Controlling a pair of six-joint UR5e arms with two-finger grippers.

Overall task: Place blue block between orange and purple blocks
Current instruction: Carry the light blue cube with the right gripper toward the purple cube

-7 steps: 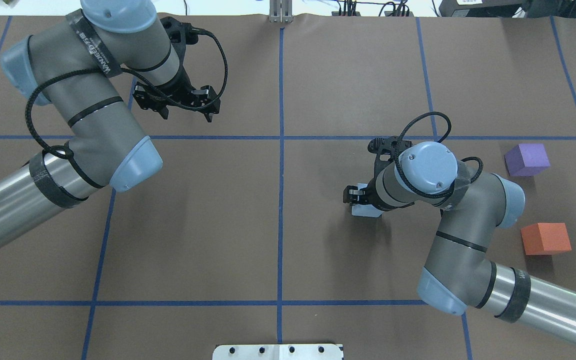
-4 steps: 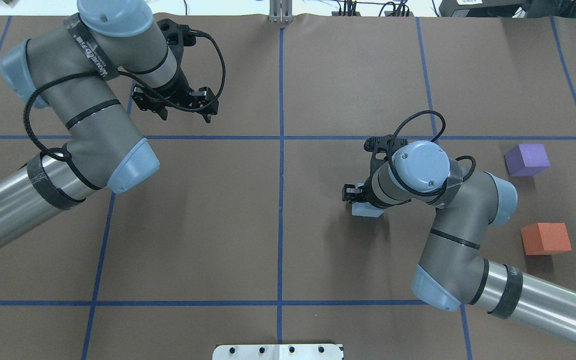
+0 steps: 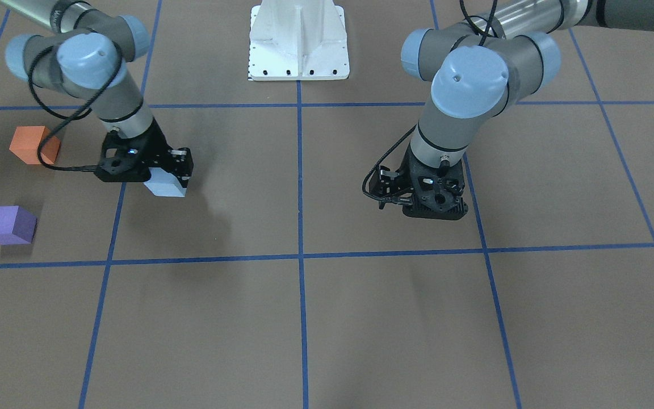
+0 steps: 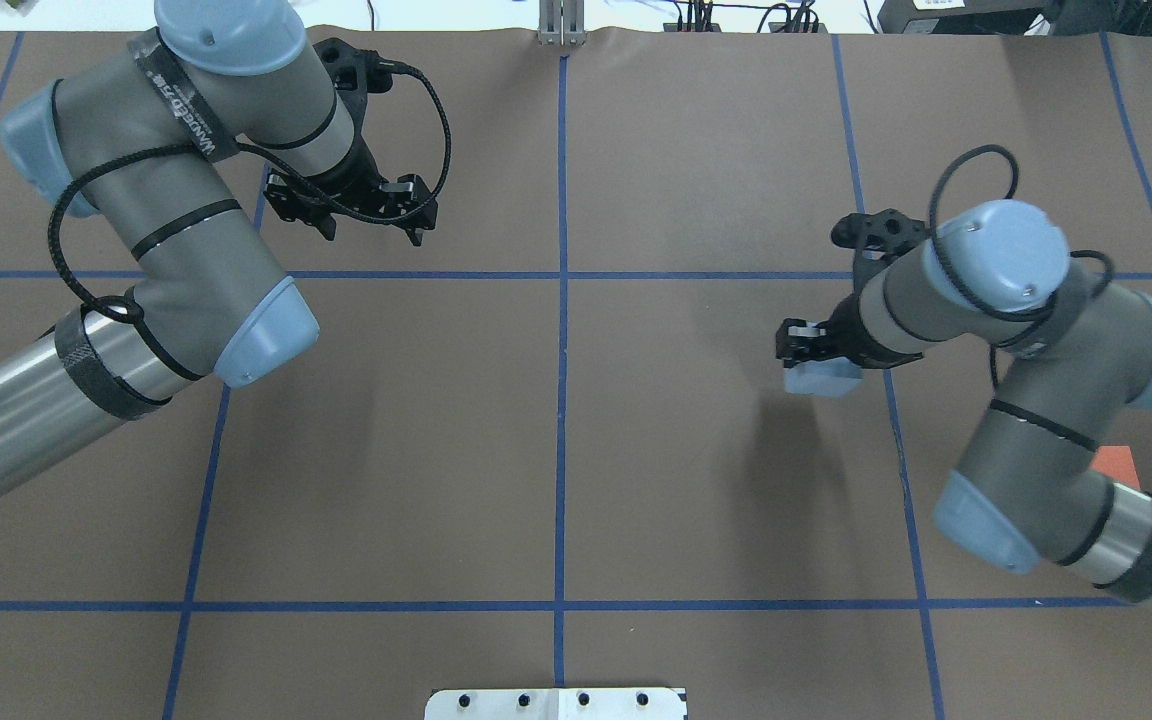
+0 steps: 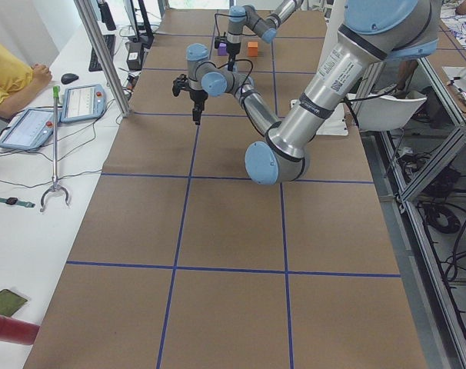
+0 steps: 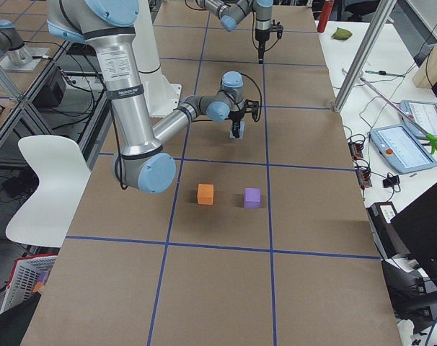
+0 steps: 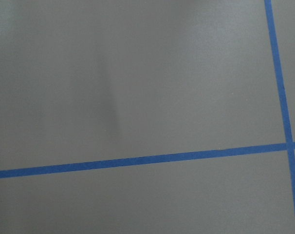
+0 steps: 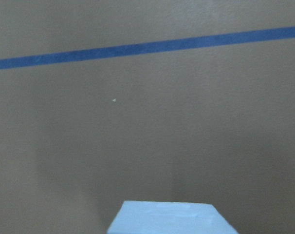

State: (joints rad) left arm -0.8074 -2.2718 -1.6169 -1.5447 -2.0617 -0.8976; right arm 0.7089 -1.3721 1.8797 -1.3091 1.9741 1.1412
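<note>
My right gripper (image 4: pixel 814 360) is shut on the light blue block (image 4: pixel 822 379) and holds it a little above the table, left of the other two blocks. In the front-facing view the blue block (image 3: pixel 165 187) hangs under that gripper (image 3: pixel 168 173), with the orange block (image 3: pixel 33 145) and the purple block (image 3: pixel 8 225) off to the view's left, a gap between them. In the overhead view my right arm hides the purple block and leaves only a corner of the orange block (image 4: pixel 1117 465) showing. My left gripper (image 4: pixel 374 234) is open and empty at the far left.
Blue tape lines (image 4: pixel 561 300) divide the brown table into squares. The white robot base (image 3: pixel 298 40) stands at the table's near edge. The right wrist view shows the blue block's top (image 8: pixel 172 219) over bare table.
My right arm has swung to the right with the blue block, toward the purple and orange blocks, and now covers the purple one. The left arm has barely moved.
</note>
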